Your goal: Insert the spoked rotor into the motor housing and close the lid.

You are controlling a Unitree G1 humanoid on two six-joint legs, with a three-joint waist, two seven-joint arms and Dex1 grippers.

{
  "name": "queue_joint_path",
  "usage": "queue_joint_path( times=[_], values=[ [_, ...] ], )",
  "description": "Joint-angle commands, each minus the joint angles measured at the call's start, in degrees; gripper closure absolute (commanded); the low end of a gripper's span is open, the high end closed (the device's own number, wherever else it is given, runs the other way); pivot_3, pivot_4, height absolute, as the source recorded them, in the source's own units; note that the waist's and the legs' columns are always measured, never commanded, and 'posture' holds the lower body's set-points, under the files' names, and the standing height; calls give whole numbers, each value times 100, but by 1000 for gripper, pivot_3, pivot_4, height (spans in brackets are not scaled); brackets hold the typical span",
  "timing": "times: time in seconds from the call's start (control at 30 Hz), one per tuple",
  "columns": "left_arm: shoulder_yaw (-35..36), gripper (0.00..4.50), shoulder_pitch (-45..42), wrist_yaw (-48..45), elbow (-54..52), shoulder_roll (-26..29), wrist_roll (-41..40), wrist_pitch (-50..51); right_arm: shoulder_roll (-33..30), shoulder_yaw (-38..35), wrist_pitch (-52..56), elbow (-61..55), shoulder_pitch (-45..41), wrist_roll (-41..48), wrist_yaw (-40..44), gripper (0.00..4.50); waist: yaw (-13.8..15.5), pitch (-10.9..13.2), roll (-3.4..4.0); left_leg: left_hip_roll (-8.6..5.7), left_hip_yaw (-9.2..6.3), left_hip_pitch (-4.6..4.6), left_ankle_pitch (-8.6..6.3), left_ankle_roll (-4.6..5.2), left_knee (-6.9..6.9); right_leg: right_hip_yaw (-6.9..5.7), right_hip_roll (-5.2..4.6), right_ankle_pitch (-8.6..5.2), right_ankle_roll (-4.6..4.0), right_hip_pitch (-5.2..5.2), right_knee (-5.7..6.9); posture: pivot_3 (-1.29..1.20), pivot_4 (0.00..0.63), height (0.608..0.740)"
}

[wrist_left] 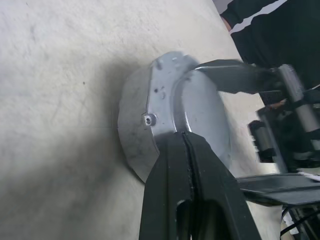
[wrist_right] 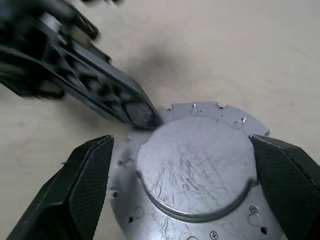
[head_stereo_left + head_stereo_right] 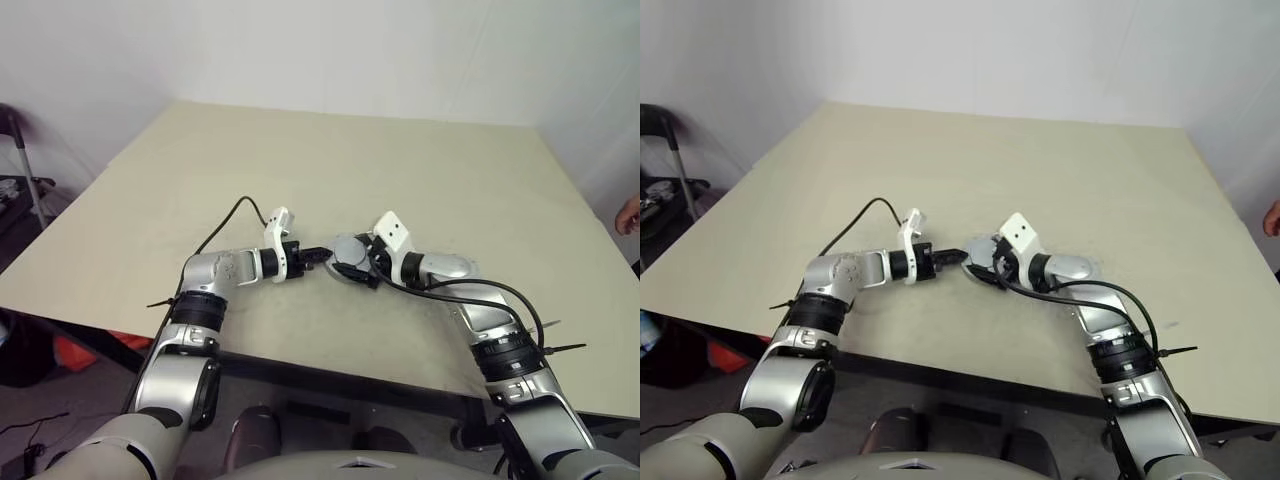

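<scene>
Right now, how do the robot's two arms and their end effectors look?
Both arms are silver-grey metal with black joint bands and black cables. Each wrist carries a white bracket. The left end effector and the right end effector each have two black fingers; the right fingers show textured pads.

Lighting: even, diffuse, fairly bright in both eye views; tabletop evenly lit, no glare. Head views show wide-angle bending toward the picture edges.

Left wrist view: soft broad shadow on the tabletop just beside the motor housing; dull sheen on its metal wall, no blown highlights. Left fingers close to the lens, soft.

Right wrist view: lid sharp, fine scratches readable. Left gripper motion-blurred or out of focus. Faint shadow on the tabletop beyond it. Right fingers slightly soft.
</scene>
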Motion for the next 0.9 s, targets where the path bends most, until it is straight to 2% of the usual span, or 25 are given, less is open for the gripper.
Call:
queue_joint_path(
  times=[0.03,0.2,0.43,0.77,0.9],
  values=[
    [-133,4500,172,149,-15,-38,49,172,155,-227,93,-449,-58,555,191,63,-9,0,1,0,0,-2,0,0,0,0,0,0,0,-3,0,0,0,740],
    [-141,4500,247,207,-149,-86,1,260,348,-773,483,-269,-316,848,-262,63,-33,2,4,0,0,-9,1,-1,4,1,0,1,-1,-10,5,0,0,740],
    [-142,4500,320,285,-258,-141,-41,319,392,-1123,994,-46,-443,932,-878,63,-29,2,4,-1,0,-15,4,-6,7,2,-1,1,-1,-12,4,0,0,740],
    [-95,4500,434,384,-348,-144,-68,299,-115,-2221,3444,-198,-324,1959,-1284,63,-22,2,7,-5,0,-19,4,-6,8,3,-2,1,0,-14,2,0,0,740],
    [-74,4500,478,410,-375,-122,-65,270,-174,-2461,4058,-93,-169,2138,-1433,63,-22,0,11,-4,0,-14,6,-9,5,4,-1,1,1,-12,2,0,0,740]
  ],
)
